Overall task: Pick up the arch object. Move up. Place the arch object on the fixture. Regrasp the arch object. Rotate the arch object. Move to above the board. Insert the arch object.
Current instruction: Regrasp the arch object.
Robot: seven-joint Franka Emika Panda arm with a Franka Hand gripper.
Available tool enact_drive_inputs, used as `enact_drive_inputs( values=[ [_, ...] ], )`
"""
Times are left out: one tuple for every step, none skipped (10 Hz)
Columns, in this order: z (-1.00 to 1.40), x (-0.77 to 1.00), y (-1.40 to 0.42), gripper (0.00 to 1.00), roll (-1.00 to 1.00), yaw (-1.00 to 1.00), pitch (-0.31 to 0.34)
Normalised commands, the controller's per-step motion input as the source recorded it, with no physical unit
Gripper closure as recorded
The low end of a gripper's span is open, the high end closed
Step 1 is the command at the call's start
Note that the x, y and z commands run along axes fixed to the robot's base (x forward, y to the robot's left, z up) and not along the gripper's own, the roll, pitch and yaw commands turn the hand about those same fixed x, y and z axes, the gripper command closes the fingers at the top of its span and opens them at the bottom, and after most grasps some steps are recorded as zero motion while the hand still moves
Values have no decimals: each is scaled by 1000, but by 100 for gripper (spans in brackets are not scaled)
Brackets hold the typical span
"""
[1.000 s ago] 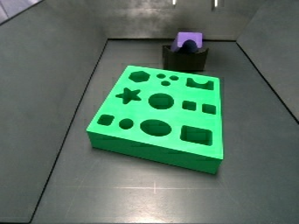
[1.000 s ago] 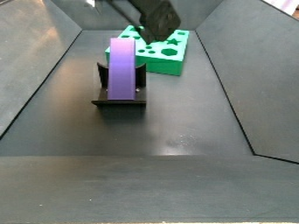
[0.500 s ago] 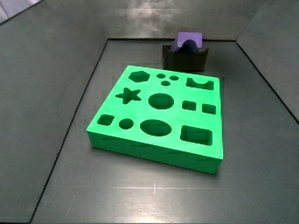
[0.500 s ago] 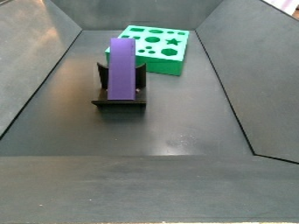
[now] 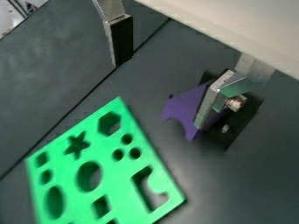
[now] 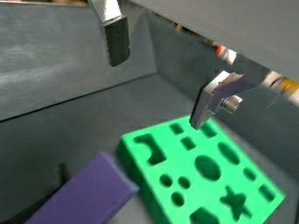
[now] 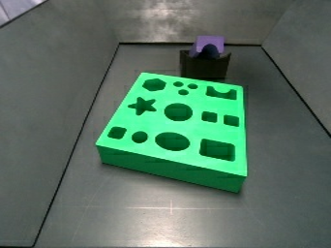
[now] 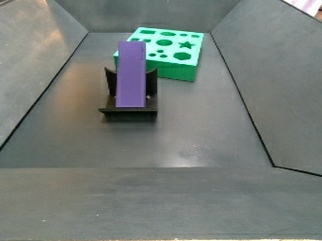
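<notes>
In a side view the purple arch object (image 8: pixel 131 72) lies on the dark fixture (image 8: pixel 128 105), the green board (image 8: pixel 169 51) sits behind it, and in a wrist view the hand (image 5: pixel 170 66) hangs high above, spread wide and holding nothing.
</notes>
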Motion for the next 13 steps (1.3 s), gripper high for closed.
enact_drive_inputs(
  values=[
    [8,7,-23,0,1000,25,32],
    [11,9,-19,0,1000,26,31],
    [8,13,-19,0,1000,28,31],
    [8,11,-18,0,1000,29,35],
    [9,11,-19,0,1000,30,38],
    [7,20,-20,0,1000,33,47],
    [3,26,-21,0,1000,35,52],
    [-8,45,-27,0,1000,39,61],
    [-6,58,-29,0,1000,42,70],
    [-6,74,-32,0,1000,47,85],
    [-10,84,-34,0,1000,51,94],
    [-14,103,-38,0,1000,60,114],
    [-12,113,-42,0,1000,69,134]
  ],
)
